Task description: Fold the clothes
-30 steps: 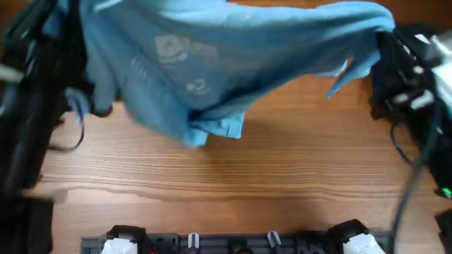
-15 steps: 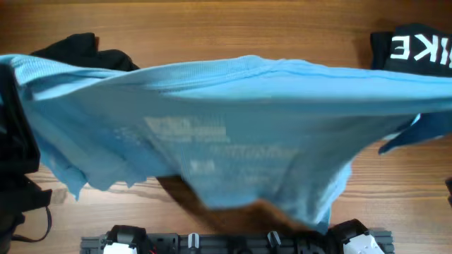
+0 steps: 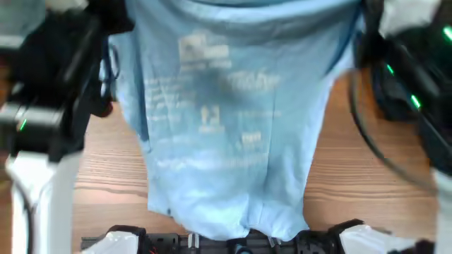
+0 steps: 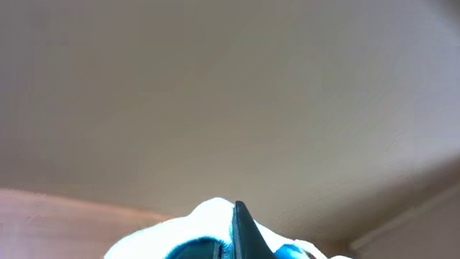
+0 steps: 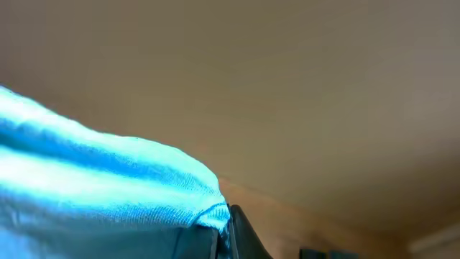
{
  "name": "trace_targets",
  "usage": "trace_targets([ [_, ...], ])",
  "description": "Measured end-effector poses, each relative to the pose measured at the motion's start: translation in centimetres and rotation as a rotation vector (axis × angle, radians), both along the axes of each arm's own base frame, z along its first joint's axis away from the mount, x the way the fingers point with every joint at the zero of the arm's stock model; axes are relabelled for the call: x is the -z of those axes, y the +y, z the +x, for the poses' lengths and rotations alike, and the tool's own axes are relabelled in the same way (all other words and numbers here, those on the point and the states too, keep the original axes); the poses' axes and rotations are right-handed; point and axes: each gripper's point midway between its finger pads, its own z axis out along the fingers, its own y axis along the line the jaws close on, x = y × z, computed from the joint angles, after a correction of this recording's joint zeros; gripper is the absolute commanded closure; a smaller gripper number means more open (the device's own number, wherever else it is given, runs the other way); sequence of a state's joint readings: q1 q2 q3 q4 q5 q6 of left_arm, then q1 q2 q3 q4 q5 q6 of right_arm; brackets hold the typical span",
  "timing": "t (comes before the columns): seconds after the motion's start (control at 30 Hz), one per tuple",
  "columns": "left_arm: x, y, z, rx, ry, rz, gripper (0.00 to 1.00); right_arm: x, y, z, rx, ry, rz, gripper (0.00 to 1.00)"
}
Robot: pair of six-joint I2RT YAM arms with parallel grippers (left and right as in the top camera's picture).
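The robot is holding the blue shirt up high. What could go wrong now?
1. The left pincer shows only a sliver of the light blue cotton shirt, so that corner might slip out.
2. Its bottom edge hangs over the black arm mounts and might snag there.

The shirt [image 3: 226,120] hangs mid-frame over the table [image 3: 106,183], between an arm at frame left [image 3: 49,120] and an arm at frame right [image 3: 409,92].

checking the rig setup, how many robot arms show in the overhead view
2. The left arm stands at the left edge, the right arm at the right edge, the blue shirt hanging spread between them. No third arm shows.
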State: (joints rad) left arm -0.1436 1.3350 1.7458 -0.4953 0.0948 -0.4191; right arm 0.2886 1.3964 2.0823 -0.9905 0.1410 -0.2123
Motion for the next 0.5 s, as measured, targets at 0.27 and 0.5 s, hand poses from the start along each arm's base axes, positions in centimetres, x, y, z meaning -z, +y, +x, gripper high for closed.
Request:
trace_targets([
  [0.27,7.9,-0.8,11.1,-0.038,0.070,0.080,0.96,7.8,-2.7,12.3,0.081,0.132,0.045,0.96],
  [0.5,15.8,-1.2,17.7,-0.069,0.138,0.111,0.96,17.9,-3.6,20.6,0.068,0.266,0.067,0.96],
])
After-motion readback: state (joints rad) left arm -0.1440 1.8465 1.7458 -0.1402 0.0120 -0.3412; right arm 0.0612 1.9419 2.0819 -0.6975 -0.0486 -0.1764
